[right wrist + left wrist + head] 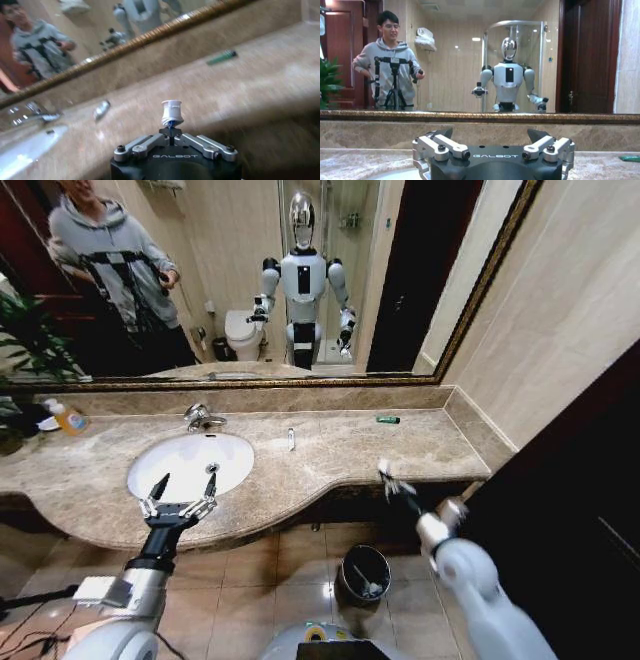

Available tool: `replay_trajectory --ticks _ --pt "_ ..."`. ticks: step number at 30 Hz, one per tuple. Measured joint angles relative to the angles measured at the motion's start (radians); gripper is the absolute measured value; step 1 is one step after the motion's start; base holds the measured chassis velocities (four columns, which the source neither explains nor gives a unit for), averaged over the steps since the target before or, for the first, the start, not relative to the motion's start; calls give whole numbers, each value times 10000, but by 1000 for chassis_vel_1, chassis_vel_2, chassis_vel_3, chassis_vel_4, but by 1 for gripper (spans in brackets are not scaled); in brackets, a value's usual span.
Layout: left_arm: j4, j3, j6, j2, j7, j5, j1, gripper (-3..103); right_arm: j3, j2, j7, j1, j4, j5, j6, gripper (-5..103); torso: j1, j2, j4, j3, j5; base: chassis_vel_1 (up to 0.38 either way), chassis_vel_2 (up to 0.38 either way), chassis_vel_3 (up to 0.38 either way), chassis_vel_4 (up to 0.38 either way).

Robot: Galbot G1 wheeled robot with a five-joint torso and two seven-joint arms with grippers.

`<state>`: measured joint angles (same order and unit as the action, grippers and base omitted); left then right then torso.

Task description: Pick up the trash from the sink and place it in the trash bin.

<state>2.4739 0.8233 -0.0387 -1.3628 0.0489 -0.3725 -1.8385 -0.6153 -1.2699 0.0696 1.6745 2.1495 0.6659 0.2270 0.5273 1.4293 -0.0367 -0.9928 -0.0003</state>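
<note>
The white oval sink (175, 470) with its chrome tap (200, 417) sits in the brown marble countertop (340, 460). My left gripper (180, 498) hovers open over the sink's front rim, its fingers (440, 144) spread and holding nothing. My right gripper (390, 480) is at the counter's front edge, right of the sink, shut on a small white tube (171, 110) of trash. A green tube (388, 420) lies near the back wall and a flat white piece (291, 439) lies between it and the sink. The dark trash bin (365, 572) stands on the floor below the counter.
An orange-yellow bottle (68, 418) stands at the counter's far left beside a plant (25, 350). A mirror (250, 280) covers the wall behind. A dark door (570, 480) is close on the right. Tiled floor lies around the bin.
</note>
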Motion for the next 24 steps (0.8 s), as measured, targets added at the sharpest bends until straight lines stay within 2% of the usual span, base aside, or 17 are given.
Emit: replay_trajectory --ticks 2,3,5,6,8,10,11,13,15,16,19,20,22,23,24 --pt "0 0 0 -1 -1 0 0 100 -14 -149 76 261 -24 -140 -120 0 -1 0 1 -1 -1 0 0 0 0" --pt "0 0 0 -1 0 0 0 100 -14 -549 272 743 -256 -519 -457 0 -1 0 1 0 1 0 0 0 0" --pt "0 0 0 -1 0 0 0 100 24 -786 373 941 -492 -779 -664 0 -1 0 0 0 -2 0 0 0 0" --pt "0 0 0 -1 -1 0 0 100 186 -1128 513 1107 -1010 -1250 -1006 0 0 0 0 -1 0 0 0 0 0" --pt "0 0 0 0 0 0 0 100 264 -1241 547 1113 -1296 -1428 -1115 0 0 0 0 -2 1 0 0 0 0" --pt "0 0 0 -1 -1 0 0 100 598 -1568 599 768 -2690 -2180 -1415 0 0 0 -1 -2 2 0 0 0 0" --pt "0 0 0 -1 -1 0 0 100 598 -1568 599 768 -2690 -2180 -1415 0 0 0 -1 -2 2 0 0 0 0" --pt "0 0 0 -1 2 0 0 100 863 -1774 582 140 -3924 -2624 -1443 0 1 -1 -1 -2 3 0 0 0 0" --pt "0 0 0 -1 -2 0 1 100 918 -1797 576 11 -4136 -2718 -1449 0 1 -1 -1 -2 3 0 0 0 0" --pt "0 0 0 -1 -1 0 -1 100 1094 -1895 593 -771 -5483 -3717 -1794 0 2 -1 -3 -3 -2 0 0 0 0" --pt "1 2 1 -1 -2 1 0 100 1254 -1998 670 -1866 -7607 -4950 -2511 0 4 -3 -4 -4 4 0 0 0 0" --pt "1 2 1 -1 -2 1 0 100 1254 -1998 670 -1866 -7607 -4950 -2511 0 4 -3 -4 -4 4 0 0 0 0" --pt "0 0 0 0 3 0 0 100 1328 -2024 757 -2720 -9342 -5259 -2726 0 3 -3 -3 -3 2 0 0 0 0" --pt "0 0 0 0 3 0 0 100 1328 -2024 757 -2720 -9342 -5259 -2726 0 3 -3 -3 -3 2 0 0 0 0" --pt "0 1 0 0 -1 0 0 100 1339 -2022 783 -3077 -10182 -5445 -2839 0 3 -2 -2 -3 3 0 0 0 0"
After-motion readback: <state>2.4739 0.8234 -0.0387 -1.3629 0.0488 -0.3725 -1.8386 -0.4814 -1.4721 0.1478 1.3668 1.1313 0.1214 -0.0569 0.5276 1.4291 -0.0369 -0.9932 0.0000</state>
